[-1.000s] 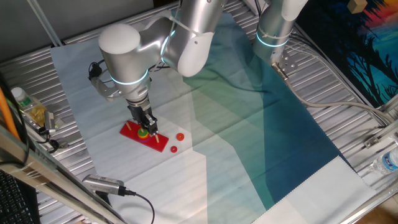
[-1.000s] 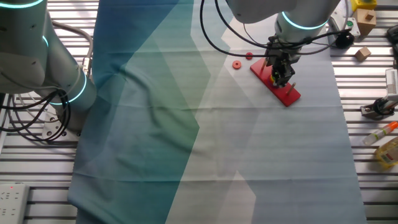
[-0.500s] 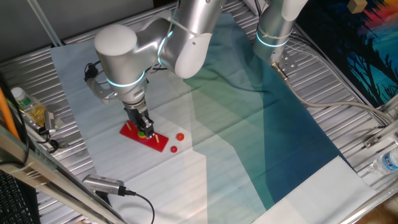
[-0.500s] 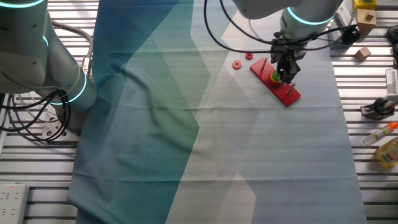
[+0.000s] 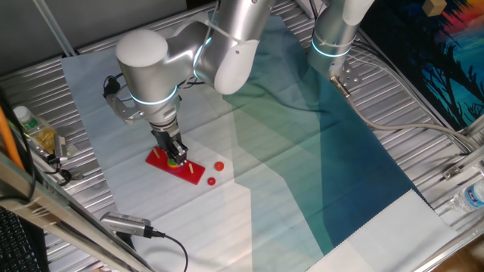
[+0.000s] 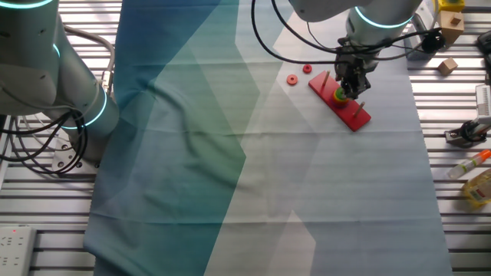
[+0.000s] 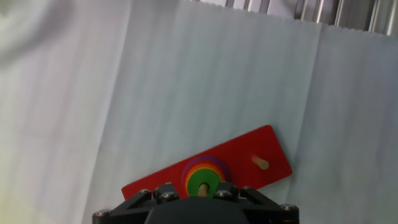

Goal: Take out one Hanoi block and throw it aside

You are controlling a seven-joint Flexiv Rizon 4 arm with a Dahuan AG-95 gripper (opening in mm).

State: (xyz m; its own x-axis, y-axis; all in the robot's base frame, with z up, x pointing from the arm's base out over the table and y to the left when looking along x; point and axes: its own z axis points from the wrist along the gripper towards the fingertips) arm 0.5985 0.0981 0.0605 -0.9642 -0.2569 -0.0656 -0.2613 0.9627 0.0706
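The Hanoi block, a tiny green disc (image 7: 201, 182), tops a small stack of coloured discs on the middle peg of the red base (image 7: 242, 158). It also shows in one fixed view (image 5: 173, 160) and in the other fixed view (image 6: 338, 94). My gripper (image 5: 175, 153) hangs just above the stack, also seen in the other fixed view (image 6: 350, 86). Its jaws stand to either side of the disc and look open, holding nothing. In the hand view only the dark gripper body (image 7: 196, 208) shows; the fingertips are hidden.
Two small red discs (image 5: 219, 165) (image 5: 211, 180) lie on the cloth beside the base, also seen in the other fixed view (image 6: 291, 79) (image 6: 308, 69). A bare peg (image 7: 260, 163) stands at one end of the base. A second arm (image 5: 333, 38) stands behind. Clutter lines the table edges (image 6: 476, 180).
The gripper has shifted a little up and away from the stack, so the green disc now shows beside the fingers. In the last half second nothing moved.
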